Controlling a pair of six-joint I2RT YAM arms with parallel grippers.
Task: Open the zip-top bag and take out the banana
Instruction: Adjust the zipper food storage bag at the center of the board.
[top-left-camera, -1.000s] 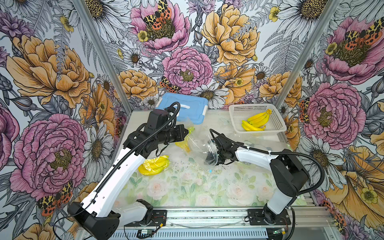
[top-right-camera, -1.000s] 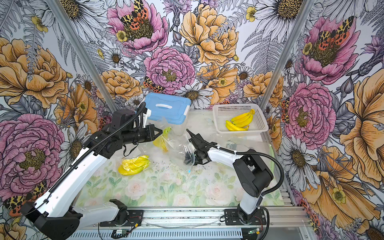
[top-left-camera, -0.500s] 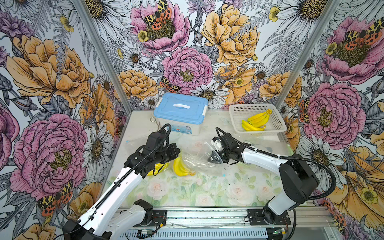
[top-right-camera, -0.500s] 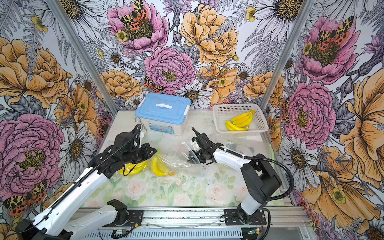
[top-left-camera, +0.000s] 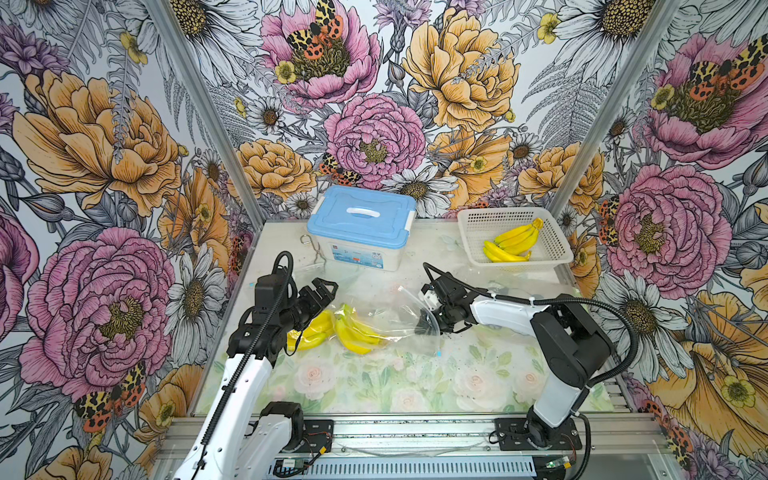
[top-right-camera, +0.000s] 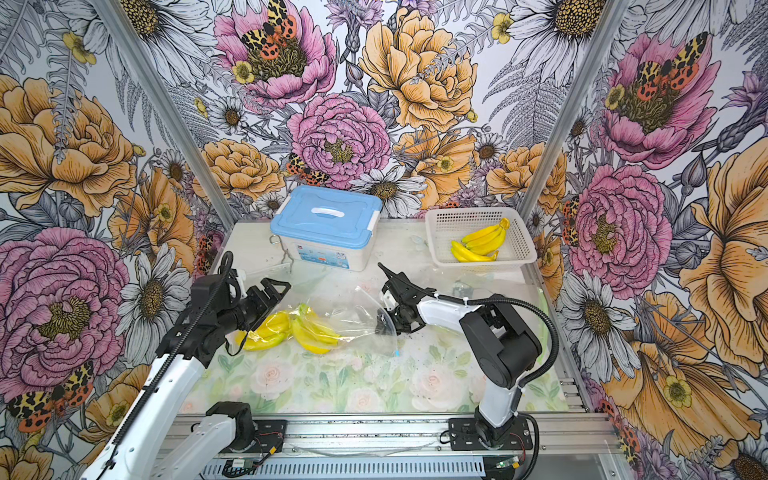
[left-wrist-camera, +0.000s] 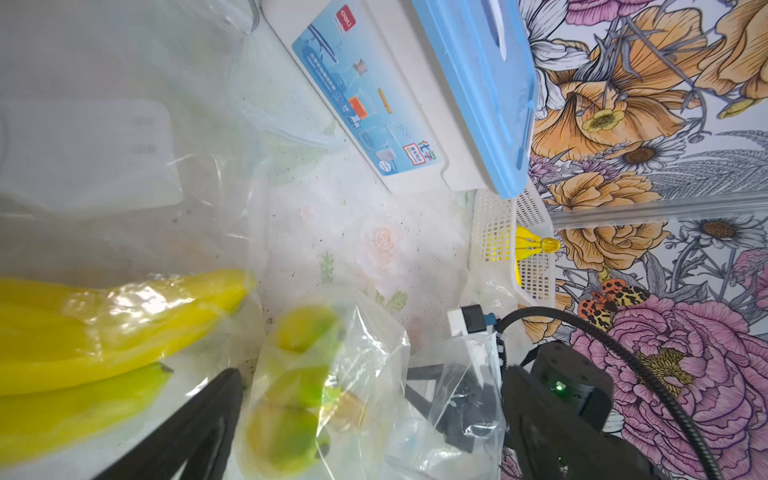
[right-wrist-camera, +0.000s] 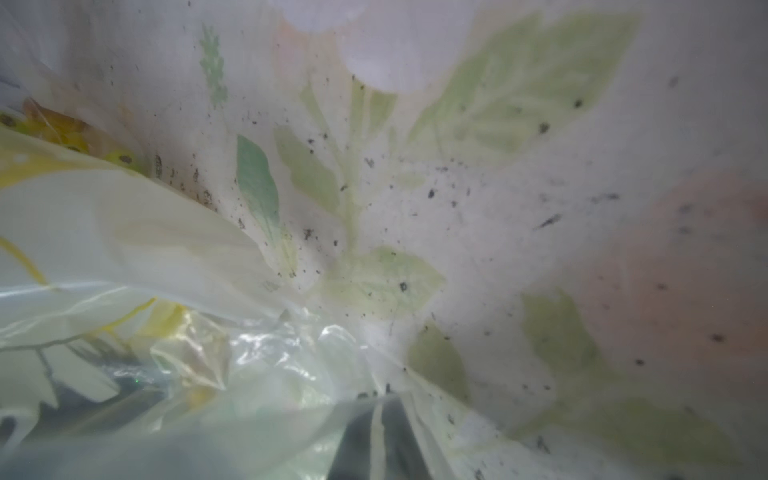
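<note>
Only readable stuff I can find is on the blue label (left-wrist-camera: 365, 99) stuck to the front of the blue-lidded storage box (left-wrist-camera: 419, 137): in the left wrist view there's a small red logo (left-wrist-camera: 345, 18) at one end that looks like "deli", and two big Chinese characters (left-wrist-camera: 428, 150) at the other end that I'd read as 化学, with a tiny red-framed tag next to them that's too small to make out. In both top views the same label (top-left-camera: 357, 258) is just a blur.
</note>
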